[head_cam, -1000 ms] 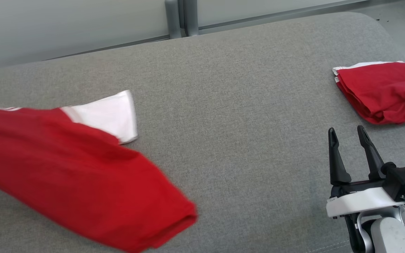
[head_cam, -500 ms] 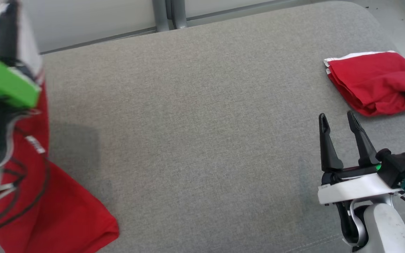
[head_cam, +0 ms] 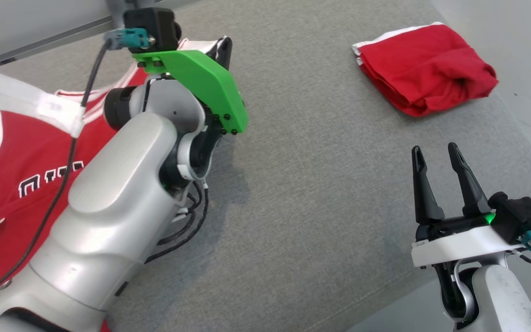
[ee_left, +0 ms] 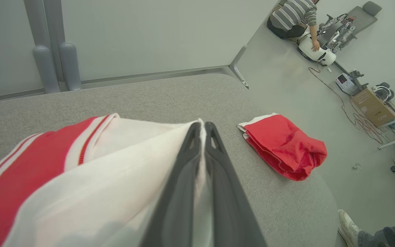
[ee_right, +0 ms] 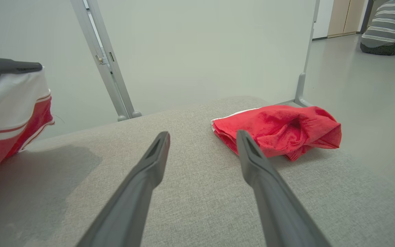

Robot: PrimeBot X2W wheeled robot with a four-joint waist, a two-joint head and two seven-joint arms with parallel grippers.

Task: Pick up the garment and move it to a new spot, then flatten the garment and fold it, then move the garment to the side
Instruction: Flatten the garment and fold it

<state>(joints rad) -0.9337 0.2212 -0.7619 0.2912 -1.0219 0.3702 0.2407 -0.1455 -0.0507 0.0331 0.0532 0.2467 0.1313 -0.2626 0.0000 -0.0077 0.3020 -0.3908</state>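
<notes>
Nearest you, the right gripper (head_cam: 433, 150) waits just above the grey upholstered surface (head_cam: 316, 193), fingers apart and empty. Leave it parked until flattening starts. The left gripper (ee_left: 201, 128) is clamped shut on the white sleeve of the red-and-white jersey (head_cam: 16, 152), which trails away to the left. I judge this to be the carry to a new spot. Lower the sleeve to the surface and let go, aiming for the bare middle, well apart from the folded red garment (head_cam: 427, 69) at the far right corner.

The left wrist view gives you the pinch itself, which also shows past the green bracket (head_cam: 201, 83) in the head view. The head view gives the jersey's lettering. The right wrist view shows the held edge raised, with shadow beneath. Farthest off, a person in a striped top (ee_right: 386, 31) crouches on the floor.
</notes>
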